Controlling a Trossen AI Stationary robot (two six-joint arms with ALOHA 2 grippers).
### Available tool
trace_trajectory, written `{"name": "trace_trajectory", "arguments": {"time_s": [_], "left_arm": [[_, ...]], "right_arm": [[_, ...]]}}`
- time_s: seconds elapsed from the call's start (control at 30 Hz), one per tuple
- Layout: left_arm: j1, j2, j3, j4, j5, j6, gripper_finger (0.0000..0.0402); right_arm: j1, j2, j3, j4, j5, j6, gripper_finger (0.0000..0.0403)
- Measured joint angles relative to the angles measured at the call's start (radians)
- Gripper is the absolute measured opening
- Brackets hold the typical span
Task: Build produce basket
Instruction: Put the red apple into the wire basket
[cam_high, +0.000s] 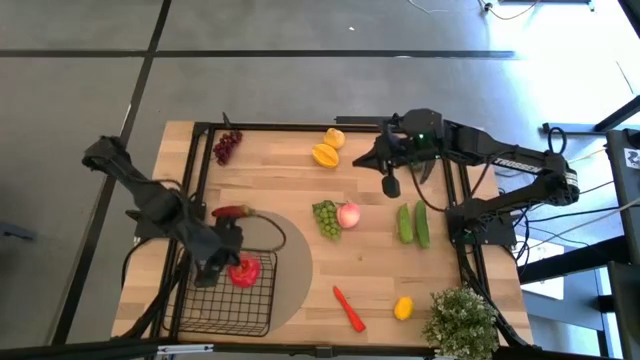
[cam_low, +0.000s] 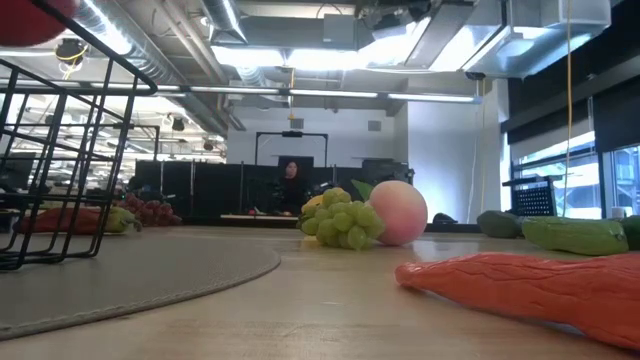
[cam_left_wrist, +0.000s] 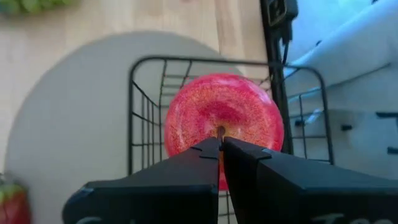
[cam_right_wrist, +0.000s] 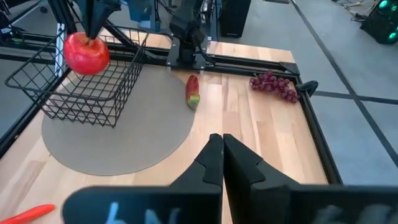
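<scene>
**Apple held by its stem above the basket**

The left gripper (cam_left_wrist: 221, 144) hung over the square black wire-mesh basket (cam_high: 232, 310), which sat on a round tan mat (cam_high: 295, 262) at the near-left part of the wooden bench (cam_high: 370, 270). Its fingers were pinched together on the short stem of a glossy red toy apple (cam_left_wrist: 222, 118), and the right wrist view showed the apple (cam_right_wrist: 86, 53) dangling over the basket's open top, clear of the wire.

The apple looked hard, smooth and light, so a grip on its rounded sides would likely slip; the thin stem gave a surer hold, though the fruit could swing or twist from it. A gentle let-go low inside the mesh seemed wise, since a hard round toy would probably bounce or roll.

The right gripper (cam_right_wrist: 219, 152) waited over the far-right part of the bench with its fingers closed on nothing.

Other produce lay loose on the bench: purple grapes (cam_high: 227, 147), green grapes (cam_high: 326, 218) touching a pink peach (cam_high: 348, 214), two green cucumbers (cam_high: 413, 224) and an orange-red chili (cam_high: 348, 308).
</scene>
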Motion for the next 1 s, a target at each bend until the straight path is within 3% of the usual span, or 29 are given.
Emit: {"name": "trace_trajectory", "arguments": {"time_s": [0.3, 0.57, 1.0], "left_arm": [[-0.052, 0.117, 0.0, -0.001, -0.024, -0.114, 0.0], [-0.076, 0.19, 0.0, 0.0, -0.106, -0.26, 0.0], [-0.079, 0.289, 0.0, 0.006, -0.143, -0.374, 0.0]], "right_arm": [[0.029, -0.006, 0.0, -0.025, -0.07, -0.001, 0.0], [0.038, -0.006, 0.0, -0.025, -0.072, 0.0, 0.0], [0.037, -0.006, 0.0, -0.024, -0.071, -0.051, 0.0]]}}
